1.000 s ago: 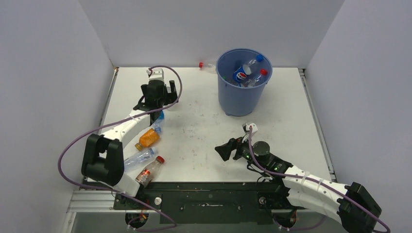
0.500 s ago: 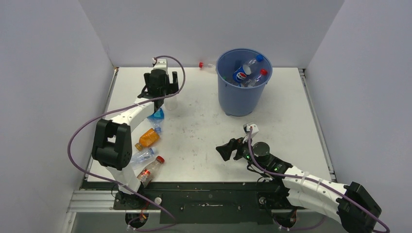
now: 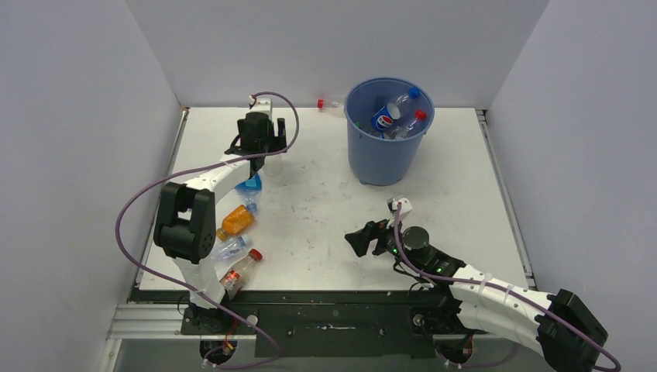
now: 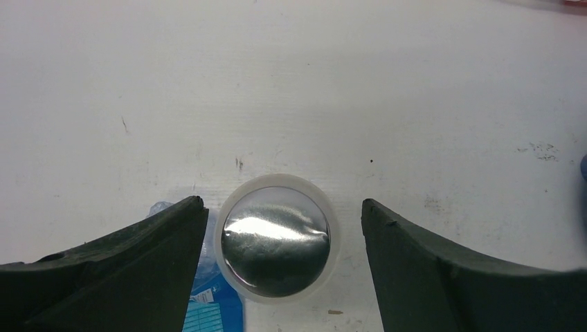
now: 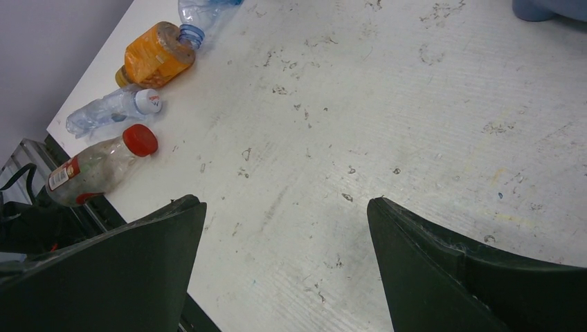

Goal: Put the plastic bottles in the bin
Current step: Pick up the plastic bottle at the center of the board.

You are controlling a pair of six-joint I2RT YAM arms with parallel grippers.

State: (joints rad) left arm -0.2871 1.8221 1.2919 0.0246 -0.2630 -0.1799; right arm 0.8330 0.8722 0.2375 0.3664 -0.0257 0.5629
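1. The white table (image 3: 325, 209) carries the round blue plastic bin (image 3: 385, 159) at far right, with some bottles already inside.
2. The right gripper (image 5: 285, 204) hovers wide and empty, near right.
3. The left gripper (image 4: 282, 206), spread wide, straddles an upright white-rimmed, foil-topped bottle (image 4: 275, 245) at far left, probably untouched.
4. This looks like the grasping step. Next it should lower, close, then carry the bottle right to the bin.
5. Loose plastic bottles (image 3: 235, 221) lie near left.

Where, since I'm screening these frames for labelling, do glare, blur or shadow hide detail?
Left wrist view: a bright highlight glares off the shiny disc between the jaws of the open left pincer, which looks dark and featureless. Right wrist view: marks on the table are sharp, while the right pincer is underexposed. Top external view: even light, soft shadows, no glare.
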